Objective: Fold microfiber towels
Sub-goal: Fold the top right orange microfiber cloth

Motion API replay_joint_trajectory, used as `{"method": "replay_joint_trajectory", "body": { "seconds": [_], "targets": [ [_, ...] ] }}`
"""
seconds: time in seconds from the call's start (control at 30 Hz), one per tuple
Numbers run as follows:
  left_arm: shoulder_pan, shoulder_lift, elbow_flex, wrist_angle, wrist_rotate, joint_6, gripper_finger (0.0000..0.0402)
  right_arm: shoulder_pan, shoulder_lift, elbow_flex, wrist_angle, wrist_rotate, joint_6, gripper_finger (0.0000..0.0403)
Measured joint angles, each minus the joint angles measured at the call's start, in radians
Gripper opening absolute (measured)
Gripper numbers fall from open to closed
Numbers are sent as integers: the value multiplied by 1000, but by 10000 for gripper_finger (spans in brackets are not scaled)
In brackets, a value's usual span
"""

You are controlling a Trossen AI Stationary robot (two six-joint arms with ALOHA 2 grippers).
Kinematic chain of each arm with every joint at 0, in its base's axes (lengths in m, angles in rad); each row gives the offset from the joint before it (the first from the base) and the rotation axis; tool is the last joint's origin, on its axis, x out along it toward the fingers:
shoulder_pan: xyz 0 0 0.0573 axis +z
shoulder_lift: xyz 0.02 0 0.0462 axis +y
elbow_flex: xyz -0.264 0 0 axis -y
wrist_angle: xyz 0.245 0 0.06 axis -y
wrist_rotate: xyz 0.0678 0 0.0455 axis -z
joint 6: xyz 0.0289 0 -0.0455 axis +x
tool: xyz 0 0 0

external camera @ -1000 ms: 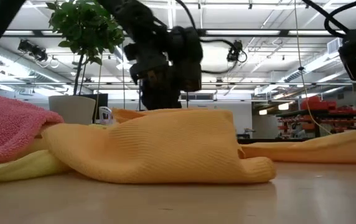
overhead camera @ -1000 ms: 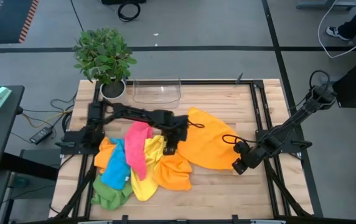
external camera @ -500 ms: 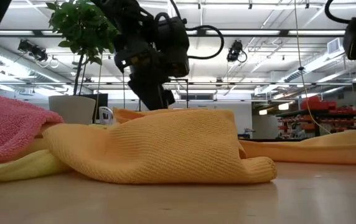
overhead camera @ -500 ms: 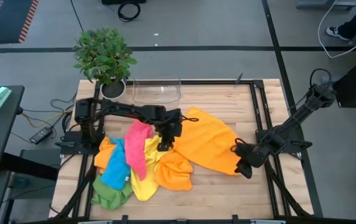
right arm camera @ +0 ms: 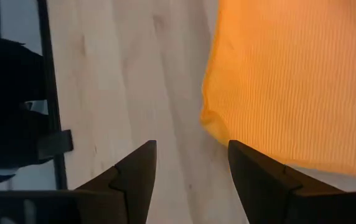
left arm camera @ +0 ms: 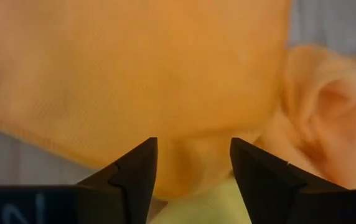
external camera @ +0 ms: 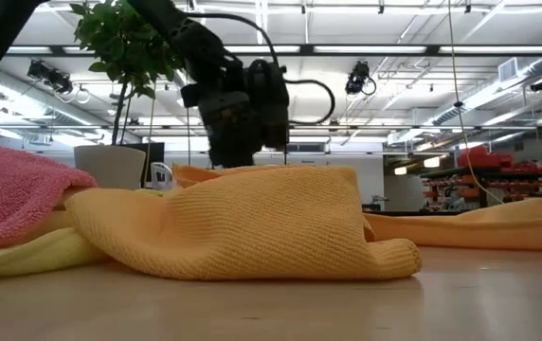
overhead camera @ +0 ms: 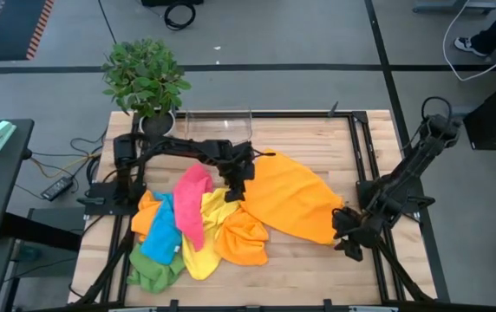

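Note:
A large orange towel [overhead camera: 291, 198] lies spread on the table's middle right, its near right corner [right arm camera: 212, 121] flat on the wood. Left of it is a heap of towels: pink [overhead camera: 193, 198], blue [overhead camera: 161, 230], yellow [overhead camera: 203, 256], green [overhead camera: 148, 273] and a crumpled orange one [overhead camera: 244, 241]. My left gripper [overhead camera: 233, 185] stands open over the spread towel's left edge [left arm camera: 190, 168], where it meets the yellow one. My right gripper [overhead camera: 349, 245] stands open over bare wood, just off the towel's near right corner.
A clear plastic tray [overhead camera: 219, 126] and a potted plant [overhead camera: 144, 78] stand at the far edge. Dark frame rails [overhead camera: 365, 165] run along the table's right side, close to my right arm. Bare wood [overhead camera: 317, 269] shows along the near right.
My left gripper has moved toward the far edge, along the spread orange towel's left side. My right gripper has rolled and shifted toward the table's near right corner, and now stands clear of the towel's corner, which lies flat.

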Motion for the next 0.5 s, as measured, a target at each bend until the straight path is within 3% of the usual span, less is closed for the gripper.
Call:
{"method": "replay_joint_trajectory", "body": {
  "seconds": [0.2,0.5],
  "targets": [
    [-15,32,1,21,6,-19,199,59,0,0,9,131,-156,207],
    [-27,31,0,33,7,-46,169,92,18,0,27,137,-231,207]
  ]
}}
